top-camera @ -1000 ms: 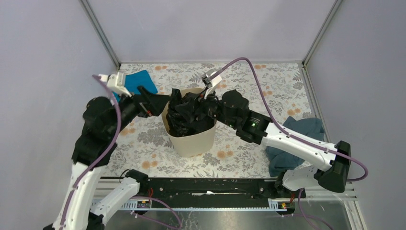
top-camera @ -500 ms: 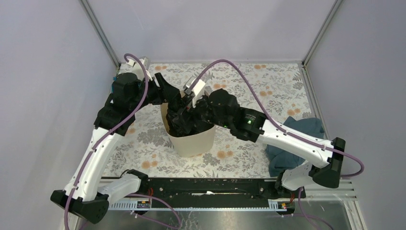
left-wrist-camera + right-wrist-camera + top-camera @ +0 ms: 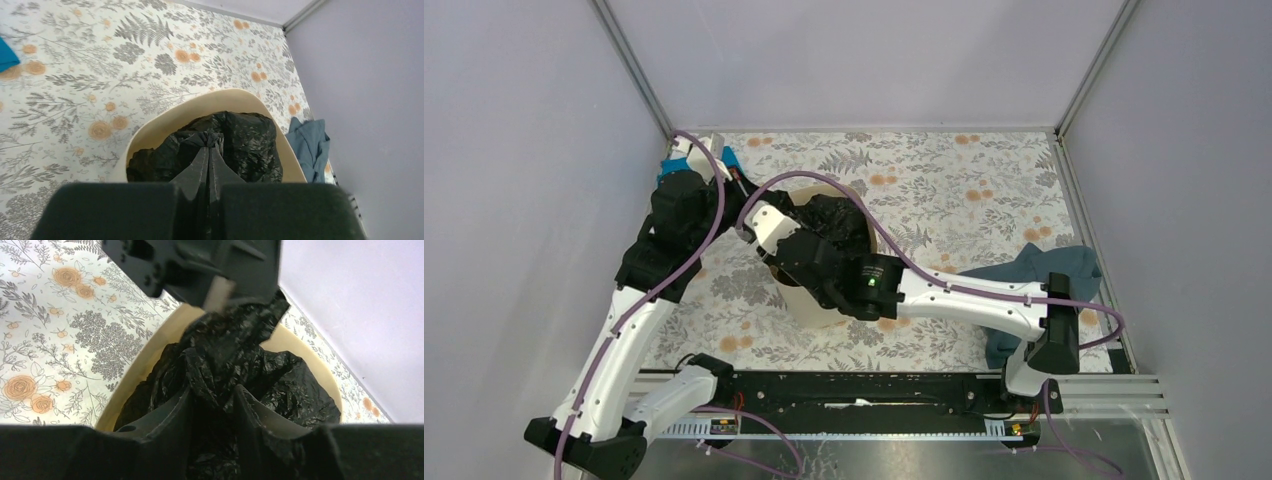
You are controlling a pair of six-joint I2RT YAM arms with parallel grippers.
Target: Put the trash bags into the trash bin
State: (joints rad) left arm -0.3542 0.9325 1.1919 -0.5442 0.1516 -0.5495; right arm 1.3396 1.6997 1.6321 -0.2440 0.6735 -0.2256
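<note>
The beige trash bin [image 3: 810, 306] stands left of the table's middle, its rim [image 3: 220, 97] [image 3: 150, 355] rounded. The glossy black trash bag [image 3: 839, 220] [image 3: 250, 145] [image 3: 292, 385] is crumpled inside it and fills the mouth. My left gripper [image 3: 742, 188] [image 3: 209, 144] reaches in from the far left and is shut on a bunched fold of the bag. A strand is pulled up towards it in the right wrist view. My right gripper [image 3: 213, 390] hangs over the bin's near-left rim. Its fingers stand apart with a ridge of bag between them.
A dark blue-grey cloth [image 3: 1024, 275] [image 3: 310, 145] lies crumpled at the right, under my right arm. A bright blue cloth [image 3: 668, 168] [image 3: 6, 54] peeks out behind my left wrist at the far left. Purple walls close in the floral table on three sides.
My left gripper swung to the bin's far-left rim and shut on the bag. My right arm edged slightly towards the bin's near side, jaws narrowing. The bag sits lower.
</note>
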